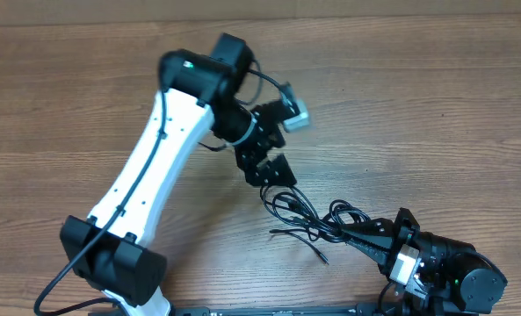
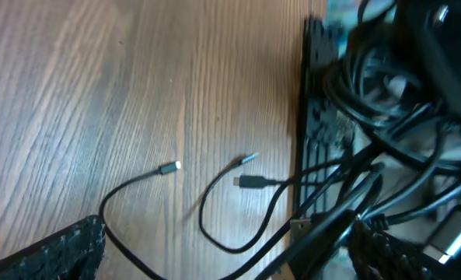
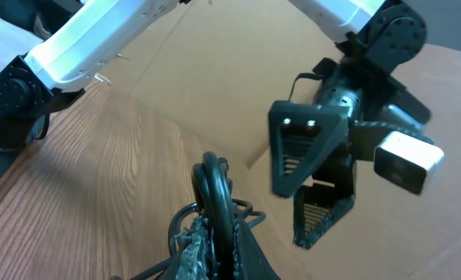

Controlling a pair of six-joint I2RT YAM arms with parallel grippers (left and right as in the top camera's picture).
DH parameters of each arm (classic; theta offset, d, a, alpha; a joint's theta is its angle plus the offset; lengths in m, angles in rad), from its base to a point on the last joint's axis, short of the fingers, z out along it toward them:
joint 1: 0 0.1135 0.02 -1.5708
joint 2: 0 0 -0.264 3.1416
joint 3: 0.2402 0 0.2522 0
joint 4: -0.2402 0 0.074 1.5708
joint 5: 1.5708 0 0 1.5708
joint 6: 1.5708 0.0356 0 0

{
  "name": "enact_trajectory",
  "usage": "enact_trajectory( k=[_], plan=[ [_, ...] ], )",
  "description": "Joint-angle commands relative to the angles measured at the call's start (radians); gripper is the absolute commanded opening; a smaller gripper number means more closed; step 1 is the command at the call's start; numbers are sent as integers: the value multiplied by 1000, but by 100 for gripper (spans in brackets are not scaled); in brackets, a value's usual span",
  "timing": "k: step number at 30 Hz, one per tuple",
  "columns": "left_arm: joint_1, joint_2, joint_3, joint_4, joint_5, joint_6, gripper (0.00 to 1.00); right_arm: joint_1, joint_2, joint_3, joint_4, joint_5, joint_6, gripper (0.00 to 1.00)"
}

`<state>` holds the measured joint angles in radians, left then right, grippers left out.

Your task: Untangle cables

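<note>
1. Gaping wide, the left gripper [image 1: 264, 151] hangs over the middle of the wooden table [image 1: 436, 105], its two black triangular fingers spread far apart and holding nothing.
2. From the right wrist view, the left gripper [image 3: 312, 187] sits raised off the wood, apart from the cable loop in the foreground.
3. From the left wrist view, its finger [image 2: 55, 253] shows at the bottom left corner, with loose cord running above the wood between it and its partner at the lower right.
4. The right gripper [image 1: 352, 233] is raised over the near right of the table, its jaws clamped tight on the cables [image 1: 308, 221].
5. In the right wrist view, a bunch of black cable loops [image 3: 214, 183] stands up out of the closed fingers [image 3: 195, 249].
6. The cables fan out in loose loops from the right gripper toward the left gripper; the farthest strand ends just beside the left gripper's lower finger, and whether they touch cannot be told.
7. Two free ends with silver tips [image 2: 169, 167] hang above the wood, and a black plug [image 2: 249, 181] hangs close by.
8. The table's far edge runs along the top of the overhead view; a black rail [image 1: 286, 310] lines the near edge.
9. Broad wood surface spreads to the far left and far right of the arms.
</note>
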<state>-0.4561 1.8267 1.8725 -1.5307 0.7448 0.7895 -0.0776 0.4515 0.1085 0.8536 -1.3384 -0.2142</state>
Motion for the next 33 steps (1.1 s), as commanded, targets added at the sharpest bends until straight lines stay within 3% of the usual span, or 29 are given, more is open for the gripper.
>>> enact_trajectory(
  k=[1, 11, 16, 25, 27, 30, 33],
  plan=[
    [-32, 6, 8, -3, -96, 79, 100, 5, -10, 11, 8, 10, 3, 4],
    [-56, 6, 8, -13, -97, 79, 97, 5, -10, 11, 8, 10, 3, 4],
    [-71, 6, 8, -41, -98, 101, 100, 5, -10, 11, 8, 10, 3, 4],
    [-92, 6, 8, -49, -98, 109, 93, 5, -10, 11, 8, 10, 3, 4],
    [-95, 6, 8, -62, -98, 131, 88, 5, -11, 11, 8, 10, 3, 4],
    [-95, 6, 8, -69, -98, 151, 71, 5, -10, 11, 8, 10, 3, 4],
    [-95, 6, 8, -69, -98, 151, 70, 5, -10, 11, 8, 10, 3, 4]
  ],
)
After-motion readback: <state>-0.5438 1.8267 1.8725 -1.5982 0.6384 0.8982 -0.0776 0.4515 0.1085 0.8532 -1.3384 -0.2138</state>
